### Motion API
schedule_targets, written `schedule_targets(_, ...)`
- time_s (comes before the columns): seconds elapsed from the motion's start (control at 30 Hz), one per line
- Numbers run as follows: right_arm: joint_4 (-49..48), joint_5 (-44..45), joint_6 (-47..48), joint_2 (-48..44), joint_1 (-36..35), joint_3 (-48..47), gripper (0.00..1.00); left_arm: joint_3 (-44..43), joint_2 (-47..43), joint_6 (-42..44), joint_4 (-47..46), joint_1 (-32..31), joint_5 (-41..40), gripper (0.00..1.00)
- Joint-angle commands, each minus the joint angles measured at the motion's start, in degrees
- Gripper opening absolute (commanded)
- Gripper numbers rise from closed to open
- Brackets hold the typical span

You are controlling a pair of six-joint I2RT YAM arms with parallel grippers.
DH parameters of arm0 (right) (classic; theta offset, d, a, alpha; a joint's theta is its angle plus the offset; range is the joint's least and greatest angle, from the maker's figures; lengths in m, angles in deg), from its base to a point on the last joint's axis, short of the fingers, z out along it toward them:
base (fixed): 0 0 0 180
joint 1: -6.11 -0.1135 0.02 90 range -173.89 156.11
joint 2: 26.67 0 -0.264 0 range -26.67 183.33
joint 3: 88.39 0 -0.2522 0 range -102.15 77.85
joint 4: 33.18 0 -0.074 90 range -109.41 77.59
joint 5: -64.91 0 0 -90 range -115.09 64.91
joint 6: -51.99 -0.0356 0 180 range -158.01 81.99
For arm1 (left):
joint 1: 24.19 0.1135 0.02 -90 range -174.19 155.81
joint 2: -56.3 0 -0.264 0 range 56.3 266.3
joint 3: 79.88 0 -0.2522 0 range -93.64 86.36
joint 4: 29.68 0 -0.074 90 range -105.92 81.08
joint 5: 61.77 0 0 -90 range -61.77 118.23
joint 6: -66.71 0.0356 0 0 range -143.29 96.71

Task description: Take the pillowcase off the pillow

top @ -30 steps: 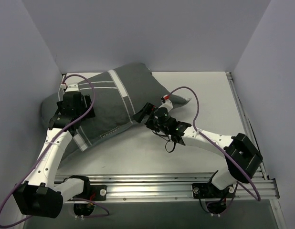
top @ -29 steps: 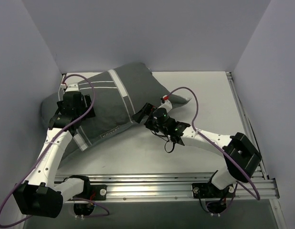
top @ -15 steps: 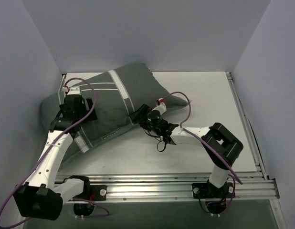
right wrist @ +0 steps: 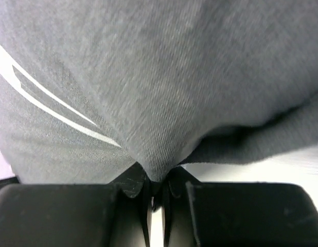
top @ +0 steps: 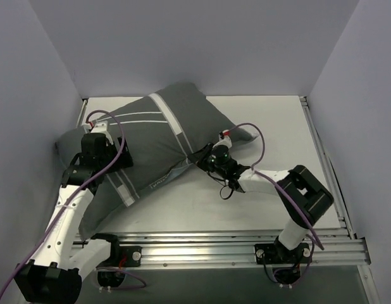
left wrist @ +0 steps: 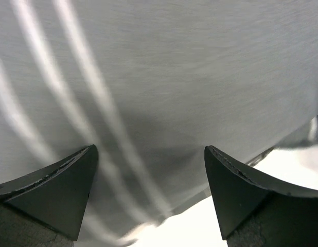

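Observation:
The pillowcase [top: 159, 130], dark grey with white stripes, lies plump across the table's left half, its striped face up. The pillow is hidden inside it. My right gripper [top: 200, 157] sits at the cover's near right edge. In the right wrist view that gripper [right wrist: 155, 180] is shut on a pinched fold of the grey pillowcase [right wrist: 164, 92]. My left gripper [top: 114, 158] rests over the cover's left part. In the left wrist view it [left wrist: 149, 149] stands open, with striped pillowcase [left wrist: 164, 77] filling the view ahead and nothing between its fingers.
Pale enclosure walls close in on the left [top: 31, 95], back and right. A metal rail [top: 233, 244] runs along the near edge with both arm bases. Bare white table [top: 278, 126] lies to the right of the pillowcase. A purple cable [top: 257, 142] loops over the right arm.
My right gripper has shut on a fold of the pillowcase's near edge and pulled rightward, shifting the bundle that way. The left arm has slid a little nearer, still open.

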Motion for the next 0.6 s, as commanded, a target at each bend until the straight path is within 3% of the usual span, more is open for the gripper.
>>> schedule_targets(0.0,8.9,-3.2,6.9,-9.8,7.4,1.4,0.0,-5.3,-2.1,-0.3,5.6,0.1,3.3,0.94)
schedule_targets(0.17,33.3,-10.0,20.6,-17.1,19.3,-4.1,0.0,-14.0,0.4,0.9,9.4,0.2,3.0,0.94)
schedule_targets(0.3,44.2,-11.9,27.2,-19.7,28.5,-7.2,0.0,-16.3,3.7,0.8,5.3,0.3,3.6,0.94)
schedule_targets(0.4,48.0,-13.9,28.6,-21.1,32.7,-8.9,0.24,-18.3,8.4,0.3,0.9,0.2,5.9,0.94)
schedule_targets(0.43,48.4,-14.4,28.3,-21.6,32.9,-9.4,0.4,-18.5,9.5,-0.4,-1.8,0.1,6.6,0.94)
schedule_targets(0.57,49.5,-15.8,27.0,-24.5,33.0,-11.0,0.69,-19.2,18.7,-2.8,-8.2,-0.7,12.9,0.94)
